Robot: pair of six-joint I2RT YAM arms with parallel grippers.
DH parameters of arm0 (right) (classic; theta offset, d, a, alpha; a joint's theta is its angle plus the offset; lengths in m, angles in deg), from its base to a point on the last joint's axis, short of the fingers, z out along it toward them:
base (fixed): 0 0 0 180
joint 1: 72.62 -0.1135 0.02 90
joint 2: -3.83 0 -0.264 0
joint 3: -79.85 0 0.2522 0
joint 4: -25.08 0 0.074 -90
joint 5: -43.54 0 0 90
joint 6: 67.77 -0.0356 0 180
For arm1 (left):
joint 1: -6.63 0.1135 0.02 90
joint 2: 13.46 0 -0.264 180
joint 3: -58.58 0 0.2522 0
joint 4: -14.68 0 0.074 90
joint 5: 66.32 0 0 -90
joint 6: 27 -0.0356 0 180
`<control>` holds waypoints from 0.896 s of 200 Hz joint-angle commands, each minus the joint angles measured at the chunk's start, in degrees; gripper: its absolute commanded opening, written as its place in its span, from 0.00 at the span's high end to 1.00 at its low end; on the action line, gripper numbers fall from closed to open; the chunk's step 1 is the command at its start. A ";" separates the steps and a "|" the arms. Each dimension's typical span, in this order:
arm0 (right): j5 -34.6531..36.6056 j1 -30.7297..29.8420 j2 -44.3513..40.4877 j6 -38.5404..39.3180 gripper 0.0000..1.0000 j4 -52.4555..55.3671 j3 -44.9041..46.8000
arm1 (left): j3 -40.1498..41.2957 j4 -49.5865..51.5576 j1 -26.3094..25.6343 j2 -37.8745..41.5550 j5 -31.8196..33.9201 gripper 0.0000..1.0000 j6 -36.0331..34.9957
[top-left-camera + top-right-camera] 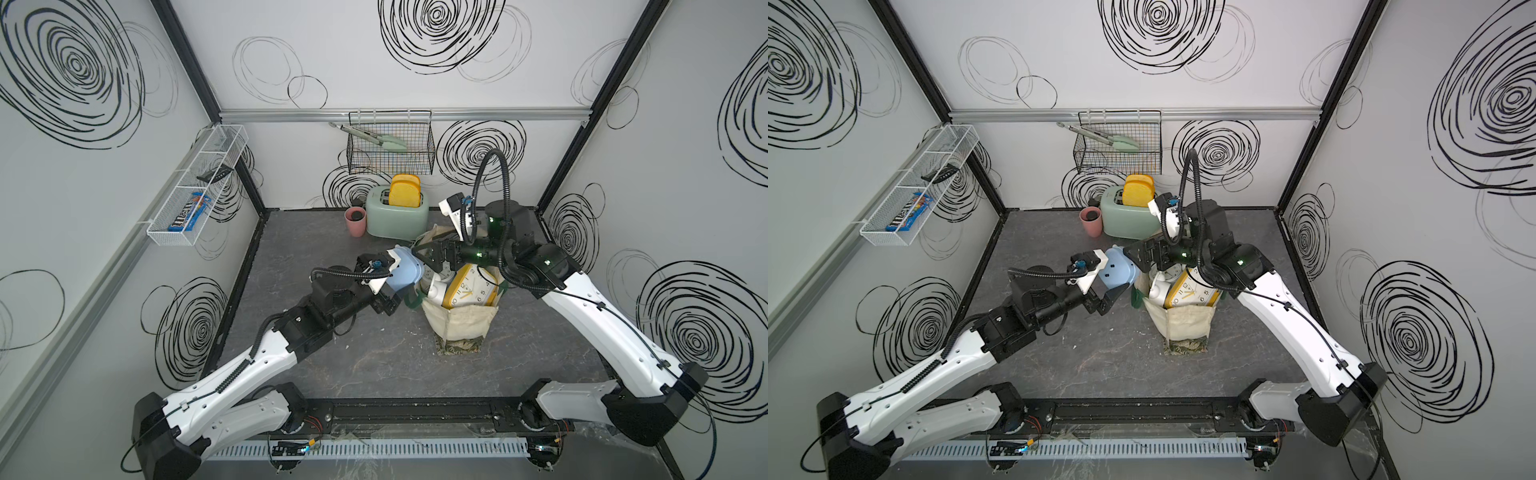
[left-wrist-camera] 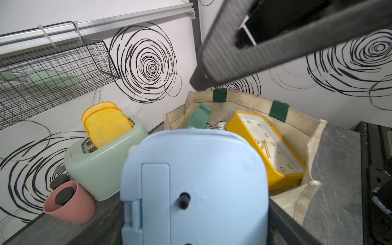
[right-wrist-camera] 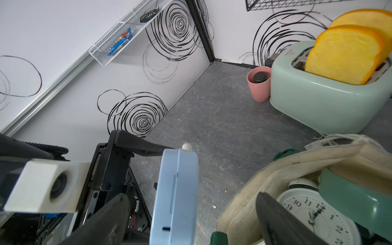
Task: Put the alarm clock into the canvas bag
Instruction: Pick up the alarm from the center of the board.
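As left pincer [image 1: 398,286] pinches alarm clock [image 2: 195,186], right pincer [image 1: 432,258] spread, left wrist alone shows battery cover [image 2: 156,195]

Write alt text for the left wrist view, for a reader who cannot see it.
The back of a pale blue alarm clock fills the foreground, held in front of an open canvas bag that holds a yellow clock and a teal item. A mint toaster with two bread slices and a pink cup stand on the table beside it.
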State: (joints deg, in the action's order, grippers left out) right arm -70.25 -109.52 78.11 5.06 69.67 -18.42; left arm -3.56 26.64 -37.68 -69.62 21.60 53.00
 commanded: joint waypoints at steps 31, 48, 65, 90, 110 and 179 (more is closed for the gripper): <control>-0.66 -2.76 -0.10 1.35 0.00 6.35 -1.60 | -1.16 -7.93 -3.00 -0.16 1.72 0.19 -2.61; 0.26 -3.08 -0.35 1.35 0.03 7.14 -1.14 | -1.48 -8.07 -3.33 -0.44 1.66 0.19 -2.74; -0.26 -3.08 -0.72 0.84 0.10 6.70 -0.70 | -1.54 -8.15 -3.74 -0.75 2.19 0.19 -3.06; -0.68 -3.12 -0.90 0.39 0.22 6.49 0.00 | -1.54 -8.55 -3.93 -0.85 2.65 0.19 -3.10; -1.41 -3.11 -0.98 0.14 0.27 6.53 0.38 | -1.48 -8.88 -3.94 -0.82 3.57 0.18 -3.14; -2.16 -3.08 -1.27 -0.54 0.36 6.31 2.16 | -1.45 -10.14 -3.95 -1.24 3.10 0.18 -2.85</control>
State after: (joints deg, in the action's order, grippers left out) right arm -71.49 -112.21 78.42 4.67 75.20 -17.18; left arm -3.56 22.36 -41.38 -70.76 24.64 50.73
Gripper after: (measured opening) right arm 0.666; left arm 0.934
